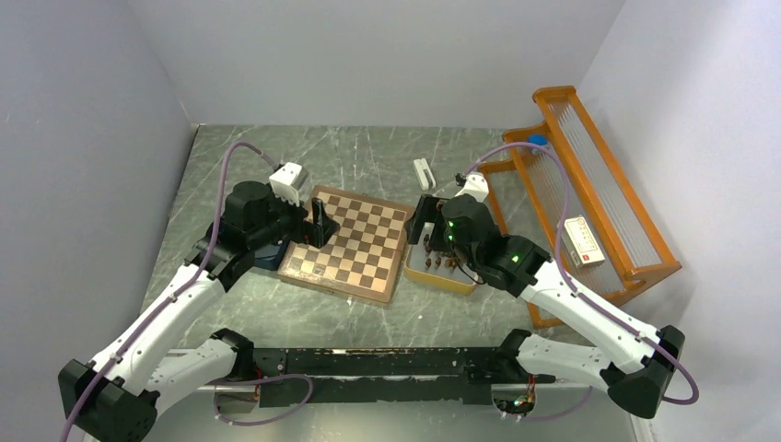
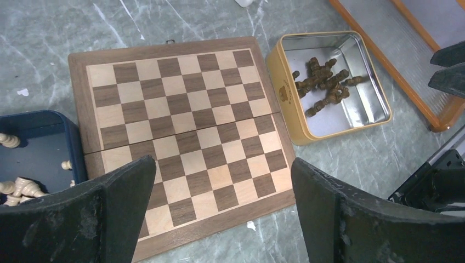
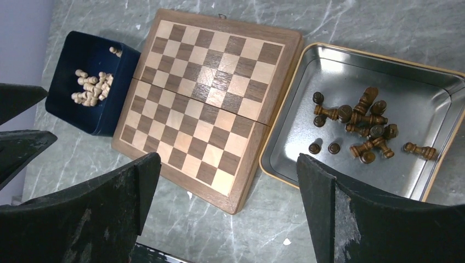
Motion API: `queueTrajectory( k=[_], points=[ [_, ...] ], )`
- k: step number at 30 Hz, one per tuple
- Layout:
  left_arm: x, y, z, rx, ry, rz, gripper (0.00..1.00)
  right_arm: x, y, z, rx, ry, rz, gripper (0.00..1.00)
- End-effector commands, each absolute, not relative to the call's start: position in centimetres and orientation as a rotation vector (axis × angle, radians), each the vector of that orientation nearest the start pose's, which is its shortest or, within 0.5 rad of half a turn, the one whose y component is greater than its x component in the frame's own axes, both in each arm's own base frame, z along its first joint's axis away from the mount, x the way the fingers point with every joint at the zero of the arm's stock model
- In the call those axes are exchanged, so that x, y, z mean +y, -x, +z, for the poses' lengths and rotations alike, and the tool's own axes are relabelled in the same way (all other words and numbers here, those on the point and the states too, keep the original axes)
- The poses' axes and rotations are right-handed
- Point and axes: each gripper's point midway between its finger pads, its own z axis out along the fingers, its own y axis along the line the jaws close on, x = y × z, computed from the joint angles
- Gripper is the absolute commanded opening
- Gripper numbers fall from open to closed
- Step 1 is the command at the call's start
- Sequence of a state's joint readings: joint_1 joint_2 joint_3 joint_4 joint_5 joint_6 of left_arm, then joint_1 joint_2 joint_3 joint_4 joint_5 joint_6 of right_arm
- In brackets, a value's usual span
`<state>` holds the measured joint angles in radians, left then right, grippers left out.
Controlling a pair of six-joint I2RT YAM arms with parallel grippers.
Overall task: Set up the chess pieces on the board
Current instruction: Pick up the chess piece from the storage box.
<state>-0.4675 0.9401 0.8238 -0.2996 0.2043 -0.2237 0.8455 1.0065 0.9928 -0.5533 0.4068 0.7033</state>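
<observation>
Right now both of my end effectors are spread wide and grip nothing. The left end effector (image 2: 222, 164) hangs above the near-left part of the board (image 2: 181, 126), its fingers clear of the wood. The right end effector (image 3: 228, 160) is just as far open and hovers above the seam where the board meets the yellow-rimmed tin (image 3: 296, 142), touching neither.

The board lies flat on the bench (image 1: 276, 313) between two containers. Just beside its right edge sits the tin, shallow and silvery inside. The dark chess pieces (image 3: 356, 123) are in it, most of them toppled in a loose heap toward the middle, a few standing upright on its floor and one lying apart near the right wall. Against the board's left edge is a dark blue box (image 3: 82, 118) holding pale pieces (image 3: 90, 87), bunched on one side. An orange rack (image 1: 599, 203) stands well to the right of the tin.
</observation>
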Motion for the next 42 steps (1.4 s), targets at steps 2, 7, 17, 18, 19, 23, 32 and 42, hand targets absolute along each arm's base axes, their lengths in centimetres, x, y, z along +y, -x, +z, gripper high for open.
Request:
queueTrajectory(
  k=[2, 7, 17, 18, 19, 23, 32, 42],
  points=[
    [-17.5, -27.3, 24.9, 1.917, -0.352, -0.586, 0.98, 19.9, -24.5, 24.2, 2.104, -0.123, 0.479, 1.00],
    [-17.0, -27.0, 24.4, 1.929, -0.352, -0.562, 0.98, 20.2, -24.7, 23.6, 2.121, -0.131, 0.467, 1.00],
    [-16.5, -26.3, 24.0, 1.939, -0.356, -0.550, 0.98, 18.6, -26.1, 20.3, 2.217, -0.085, 0.218, 0.97],
    [-16.4, -26.3, 24.1, 1.935, -0.354, -0.548, 0.98, 18.3, -26.3, 19.5, 2.245, -0.081, 0.174, 0.95],
    [-16.4, -26.2, 24.2, 1.934, -0.354, -0.547, 0.98, 17.9, -26.4, 18.5, 2.282, -0.072, 0.138, 0.92],
    [-16.2, -26.2, 24.2, 1.928, -0.347, -0.538, 0.98, 17.1, -27.0, 16.1, 2.355, -0.054, 0.114, 0.65],
    [-15.9, -26.3, 24.0, 1.917, -0.343, -0.519, 0.97, 13.9, -30.2, 13.2, 2.399, -0.119, 0.158, 0.34],
    [-15.8, -26.1, 24.4, 1.902, -0.348, -0.522, 0.96, 13.9, -31.5, 10.2, 2.479, -0.012, 0.105, 0.34]
  ],
)
